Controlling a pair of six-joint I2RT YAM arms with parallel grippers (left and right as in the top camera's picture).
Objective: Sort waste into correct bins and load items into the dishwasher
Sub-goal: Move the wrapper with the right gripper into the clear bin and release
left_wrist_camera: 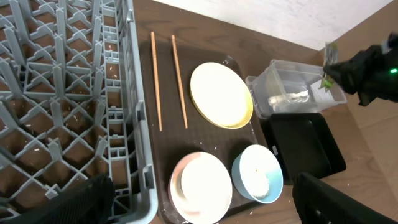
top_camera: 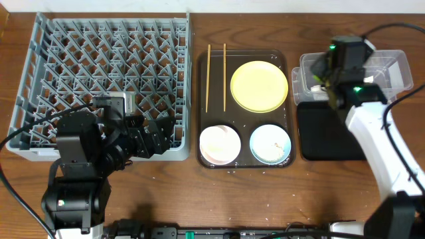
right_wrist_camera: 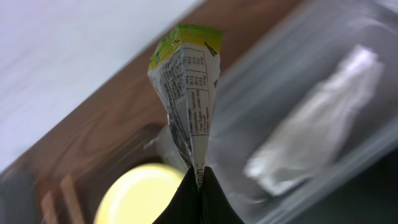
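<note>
Nearest the robot, the left tool [top_camera: 161, 135] hangs empty with its fingers wide apart. It is over the near corner of the large grey plastic dish rack [top_camera: 99, 53], which sits on the wooden worktop [top_camera: 199, 199] just left of the dark brown serving tray [top_camera: 216, 119].

At the serving tray's near end sit a pale pink bowl [top_camera: 220, 145] and a light blue bowl [top_camera: 270, 143] holding white rice. Farther along lie a round yellow plate [top_camera: 259, 86] and two thin wooden chopsticks [top_camera: 208, 76], none yet loaded.

Just right of the serving tray lies a shallow black rectangular tray [top_camera: 329, 133], with a clear plastic rectangular tub [top_camera: 392, 66] beyond it. Roughly above the tub, the right tool [right_wrist_camera: 199, 196] is pinched together on a small green-yellow snack wrapper [right_wrist_camera: 186, 93], held high, probably so it can drop in. A pale crumpled shape [right_wrist_camera: 311, 143] inside the tub may be the paper napkin.
</note>
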